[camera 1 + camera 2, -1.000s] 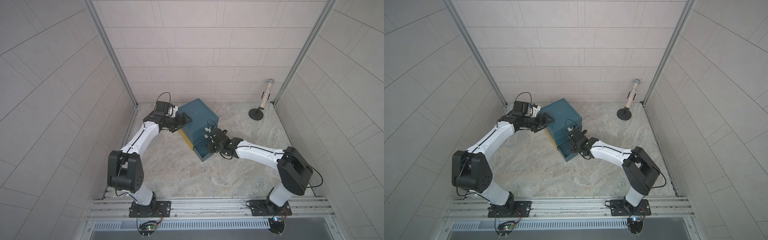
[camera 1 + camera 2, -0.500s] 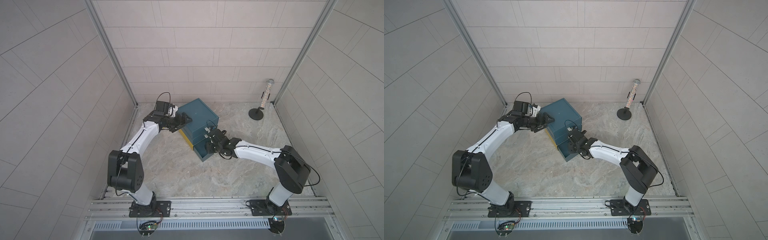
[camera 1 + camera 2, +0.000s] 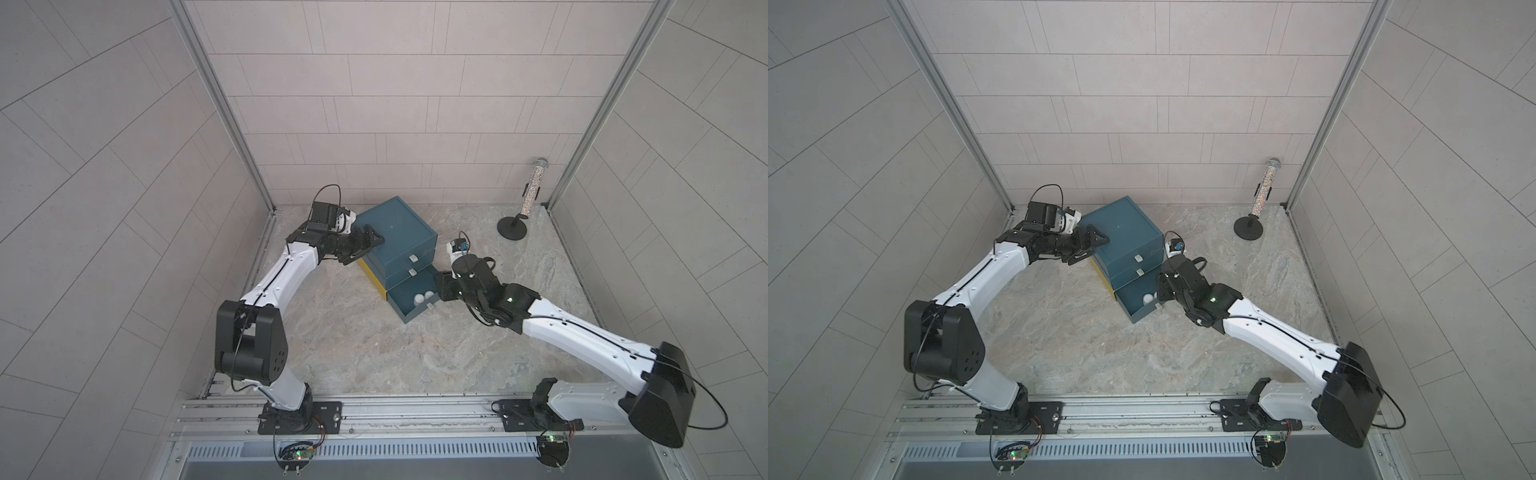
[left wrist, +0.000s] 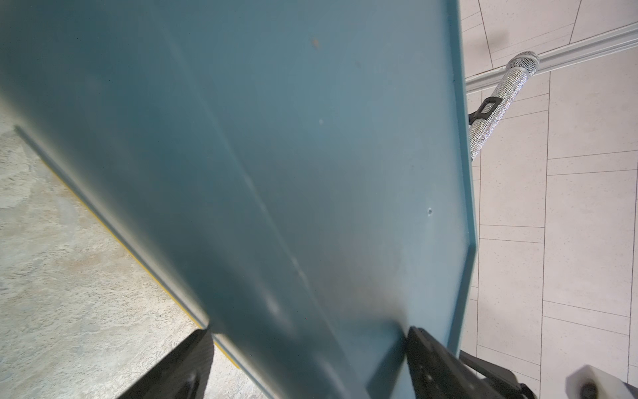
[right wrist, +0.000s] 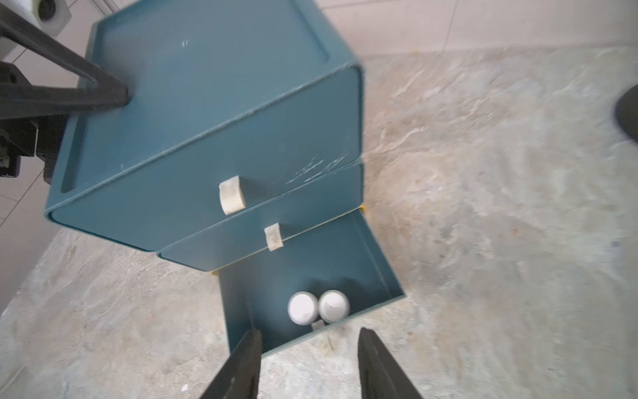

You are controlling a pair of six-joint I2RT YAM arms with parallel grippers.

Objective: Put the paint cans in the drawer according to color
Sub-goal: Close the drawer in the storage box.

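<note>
Since a second ago the right arm has drawn back slightly from the teal, round-cornered plastic three-drawer chest point(image 3: 395, 228), and its black elbow housing has swung farther out from the chest. The chest itself and the left arm sit as they did.

Under the chest lies the marbled grey-beige, stone-look table point(image 3: 374, 357). Pale matte rectangular wall tiles close the space behind the chest and on both sides of it, with brushed aluminium posts in the corners. Behind the chest and off to its right, a tall glittery tube on a round black stand point(image 3: 524, 199) stands near one post. A thin yellow strip point(image 3: 371, 275) edges the chest's base. The chest's top is a smooth, shallow recessed tray with a few scuffs. Pale stubby tab handles point(image 5: 232, 195) jut from the drawer fronts.

At the chest's foot the bottom drawer point(image 5: 379, 266) is pulled out. Two small round white-capped paint jars point(image 5: 302, 307) stand in it side by side, touching, against its front wall.

Just in front of that wall hangs the right claw point(image 5: 310, 331), black and wedge-fingered, spread with nothing between its fingers. Astride the chest's top edge on the left arm's side sits the left claw point(image 3: 368, 246), spread wide, with one finger lying on the chest's top and the other down beside its side wall.
</note>
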